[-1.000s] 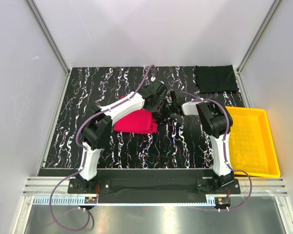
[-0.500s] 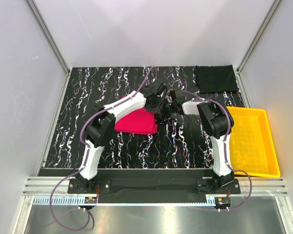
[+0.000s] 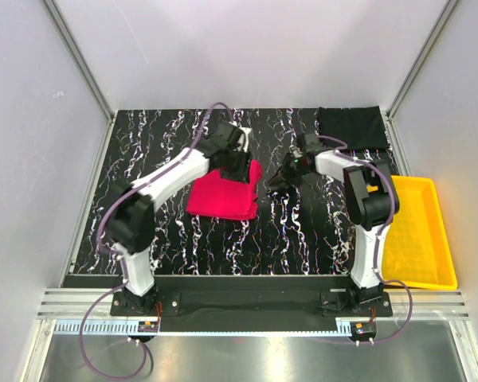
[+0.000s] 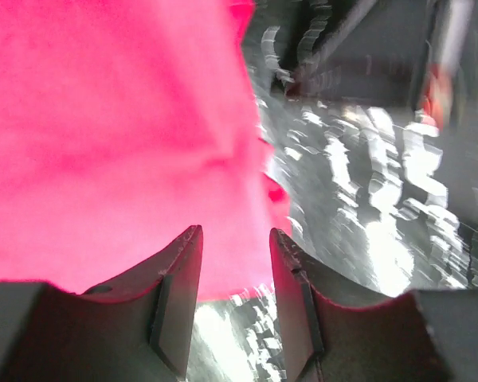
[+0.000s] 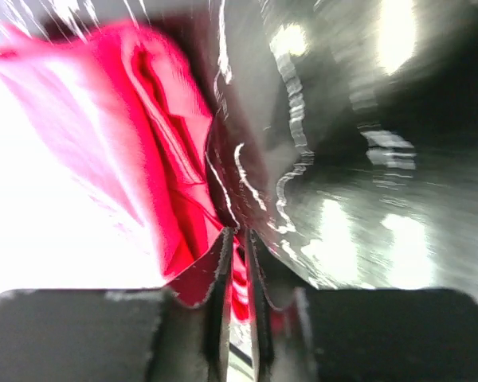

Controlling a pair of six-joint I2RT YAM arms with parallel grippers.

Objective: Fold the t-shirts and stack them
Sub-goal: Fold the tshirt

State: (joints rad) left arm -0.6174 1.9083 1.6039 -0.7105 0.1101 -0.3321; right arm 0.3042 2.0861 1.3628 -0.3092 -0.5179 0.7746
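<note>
The red t-shirt [image 3: 219, 199] lies folded in the middle of the tabletop and covers about the left half of the left wrist view [image 4: 103, 119]. My left gripper [image 3: 239, 161] hovers over its far right corner, open, with only the cloth edge and the table seen between the fingers [image 4: 235, 235]. My right gripper [image 3: 280, 180] is just right of the shirt and clear of it. Its jaws [image 5: 238, 232] stand a narrow slit apart, nothing caught in them, with the shirt's folds [image 5: 143, 119] lying beyond the tips. The black t-shirt [image 3: 350, 129] lies flat in the back right corner.
A yellow tray [image 3: 442, 231] sits off the table's right edge beside the right arm. Grey walls and metal frame rails enclose the back and sides. The marbled black tabletop [image 3: 143, 159] stretches left of the red shirt.
Both grippers were together at the red shirt's right edge. The left one has opened and swung back-left; the right one has parted slightly and pulled away to the right. The shirt stays down.
</note>
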